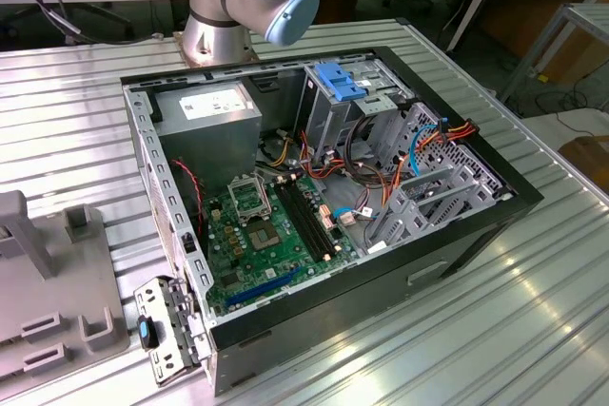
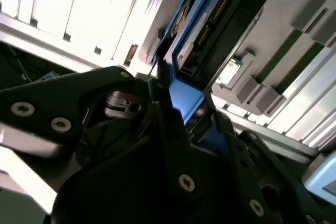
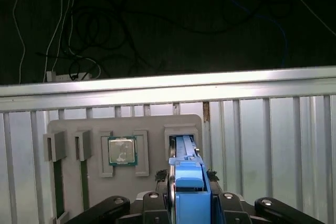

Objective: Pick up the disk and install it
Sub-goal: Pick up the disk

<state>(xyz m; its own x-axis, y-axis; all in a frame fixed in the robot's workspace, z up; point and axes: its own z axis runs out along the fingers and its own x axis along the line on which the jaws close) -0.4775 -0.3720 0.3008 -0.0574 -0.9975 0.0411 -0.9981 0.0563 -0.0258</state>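
In the first wrist view the disk [image 3: 187, 167] stands on edge in its bright blue carrier frame, in a slot of a grey fixture plate [image 3: 73, 127]. My gripper [image 3: 185, 177] is shut on it, one black finger against each side of the frame. The second wrist view shows the gripper [image 2: 189, 103] from close up, clamped on the blue frame, with the disk [image 2: 220, 19] and its dark underside and connector running away from the fingers [image 2: 163, 124].
A processor chip [image 3: 122, 150] lies in a pocket of the fixture plate beside the disk's slot. In the exterior view an open computer case [image 1: 381, 282] sits on the ribbed metal table [image 1: 76, 121]. Another blue carrier [image 1: 338, 81] sits in its drive cage, the arm's base [image 1: 228, 7] stands behind it, and a grey fixture [image 1: 48, 311] lies at the exterior view's left.
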